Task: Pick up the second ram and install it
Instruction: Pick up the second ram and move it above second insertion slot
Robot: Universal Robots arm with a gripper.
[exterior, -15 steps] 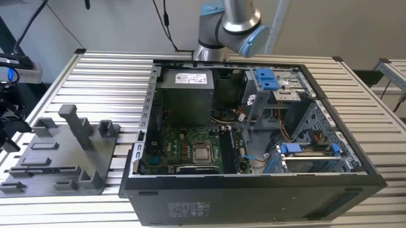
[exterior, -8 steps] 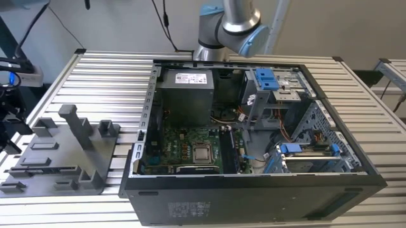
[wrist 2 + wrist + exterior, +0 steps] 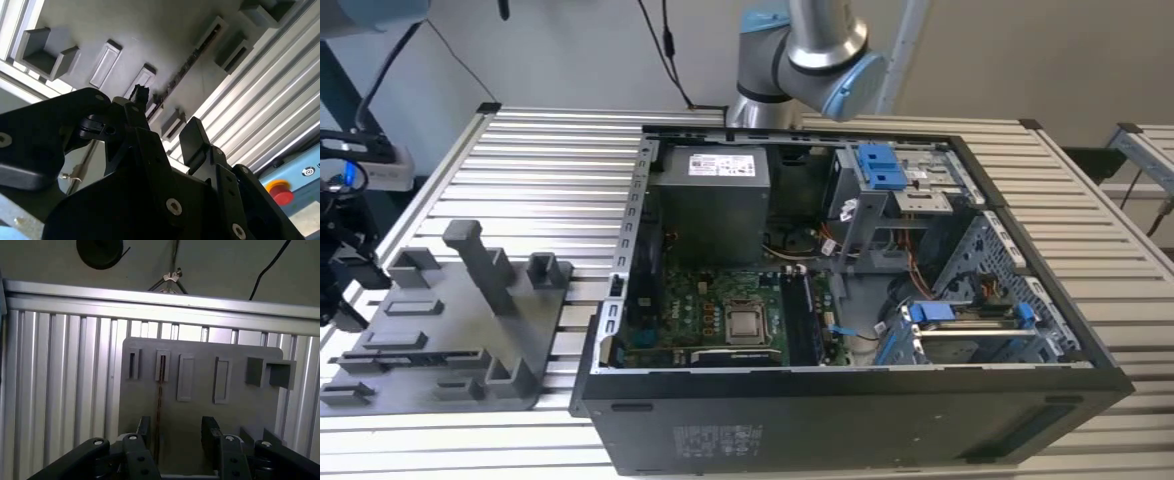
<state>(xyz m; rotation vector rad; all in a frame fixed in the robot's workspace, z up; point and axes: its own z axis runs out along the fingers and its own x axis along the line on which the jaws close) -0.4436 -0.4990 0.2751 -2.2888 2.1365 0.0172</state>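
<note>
Ribbed aluminium table (image 3: 547,160) carries an open black computer case (image 3: 854,420) toward the exterior view's right and a grey moulded plastic tray (image 3: 440,345) at the exterior view's left, the two just beside each other. Both wrist views place the black two-fingered gripper (image 3: 176,429) above that tray. Its fingers stand apart, clamped on nothing. The second ram (image 3: 159,395), a thin dark memory stick, stands on edge in a narrow tray slot. In the first wrist view its line runs down between the fingers, closer to one. Contact cannot be confirmed.
</note>
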